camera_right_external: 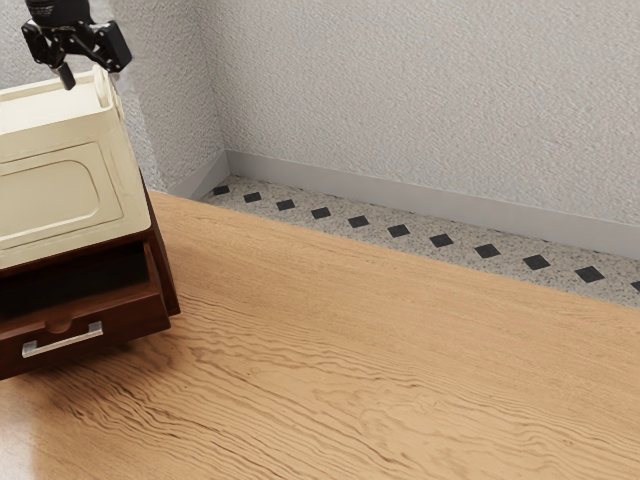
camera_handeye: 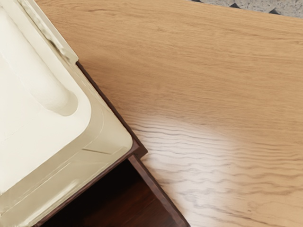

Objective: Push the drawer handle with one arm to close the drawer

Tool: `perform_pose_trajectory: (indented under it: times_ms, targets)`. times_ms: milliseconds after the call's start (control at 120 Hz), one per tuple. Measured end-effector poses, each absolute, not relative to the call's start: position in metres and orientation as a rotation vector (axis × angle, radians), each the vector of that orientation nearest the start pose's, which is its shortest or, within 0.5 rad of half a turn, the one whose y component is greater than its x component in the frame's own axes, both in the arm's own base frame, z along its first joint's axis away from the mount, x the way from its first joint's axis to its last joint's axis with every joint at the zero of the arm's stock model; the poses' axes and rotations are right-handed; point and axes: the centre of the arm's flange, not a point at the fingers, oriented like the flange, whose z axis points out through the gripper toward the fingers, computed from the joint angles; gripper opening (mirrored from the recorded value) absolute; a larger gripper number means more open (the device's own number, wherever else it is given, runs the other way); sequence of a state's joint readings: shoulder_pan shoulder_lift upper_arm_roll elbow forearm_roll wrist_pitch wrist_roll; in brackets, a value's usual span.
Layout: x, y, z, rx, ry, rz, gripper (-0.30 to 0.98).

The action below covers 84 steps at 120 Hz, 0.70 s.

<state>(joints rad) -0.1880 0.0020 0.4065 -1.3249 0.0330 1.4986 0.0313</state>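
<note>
Currently, the gripper (camera_right_external: pixel 95 70) is positioned near the top of the cream upper unit (camera_right_external: pixel 50 200), fingers apart. Below, the brown drawer (camera_right_external: pixel 135 322) projects open, its metal handle (camera_right_external: pixel 63 343) facing outward.

At the exterior view's left, 1 cabinet (camera_right_external: pixel 166 270) stands on the table (camera_right_external: pixel 350 390), with 1 container (camera_right_external: pixel 50 200) on top. The drawer (camera_right_external: pixel 135 327) juts out of the cabinet's front, below the container; 1 handle (camera_right_external: pixel 62 341) is on its face. Beyond the table lies the floor (camera_right_external: pixel 330 228), the wall (camera_right_external: pixel 420 100) behind that.
</note>
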Motion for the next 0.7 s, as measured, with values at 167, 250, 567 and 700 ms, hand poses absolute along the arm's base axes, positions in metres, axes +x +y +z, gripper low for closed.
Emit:
perform_pose_trajectory:
  times_ms: [167, 250, 567, 700]
  targets:
    - [0.505, 0.128, 0.765, -3.052, -0.310, -0.358, 0.67]
    - [0.437, 0.107, 0.853, -3.018, -0.238, -0.644, 0.67]
    - [0.371, 0.053, 0.757, -3.136, -0.031, -0.353, 0.66]
    - [0.279, 0.038, 0.580, -3.203, -0.029, 0.000, 0.67]
